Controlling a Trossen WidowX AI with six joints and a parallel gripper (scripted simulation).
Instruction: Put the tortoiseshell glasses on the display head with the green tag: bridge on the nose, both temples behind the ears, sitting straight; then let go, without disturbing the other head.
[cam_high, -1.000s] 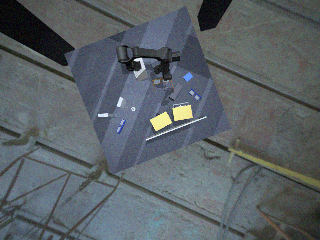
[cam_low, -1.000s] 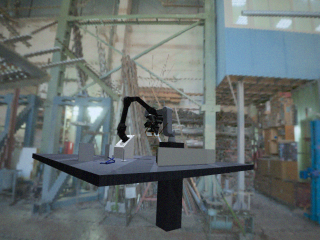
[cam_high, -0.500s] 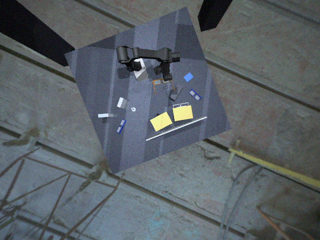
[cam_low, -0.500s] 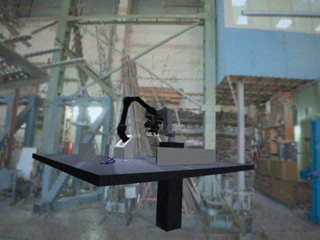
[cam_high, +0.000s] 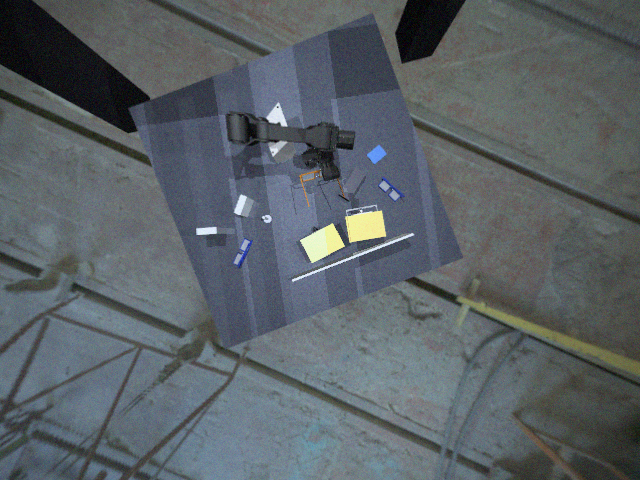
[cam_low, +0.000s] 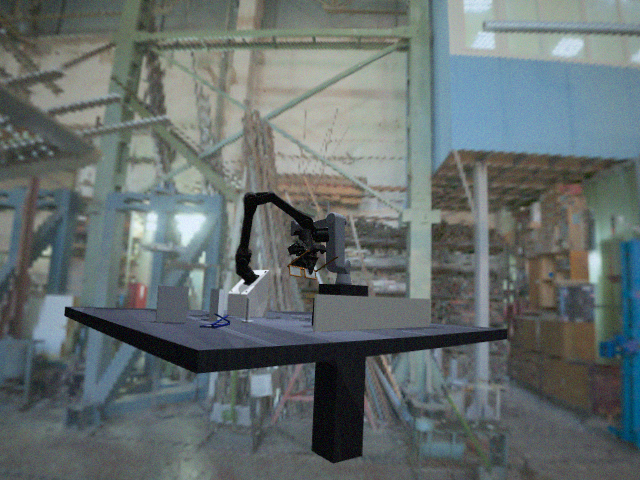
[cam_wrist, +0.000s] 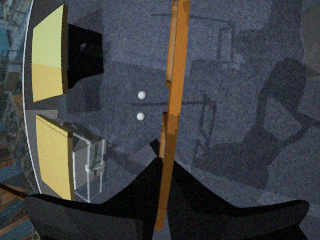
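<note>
The tortoiseshell glasses (cam_high: 305, 193) (cam_low: 327, 264) (cam_wrist: 176, 100) show as a thin orange-brown frame, in the air. My gripper (cam_high: 324, 176) (cam_wrist: 163, 164) is shut on one side of the front frame. In the top view the temples point toward two yellow-topped blocks. These look like the display heads: the left head (cam_high: 321, 242) (cam_wrist: 49, 50) has a dark front, and the right head (cam_high: 365, 226) (cam_wrist: 54, 155) has a pale wire-like frame at its front. The glasses are well short of both and touch neither. No green tag can be made out.
A long pale wall (cam_high: 353, 257) (cam_low: 372, 313) stands behind the heads. A tall grey post (cam_high: 355, 179) (cam_low: 336, 248) rises near the glasses. Blue glasses (cam_high: 249, 240) lie at the left, another blue pair (cam_high: 392, 192) at the right. White blocks (cam_high: 206, 230) and a blue square (cam_high: 376, 153) are also there.
</note>
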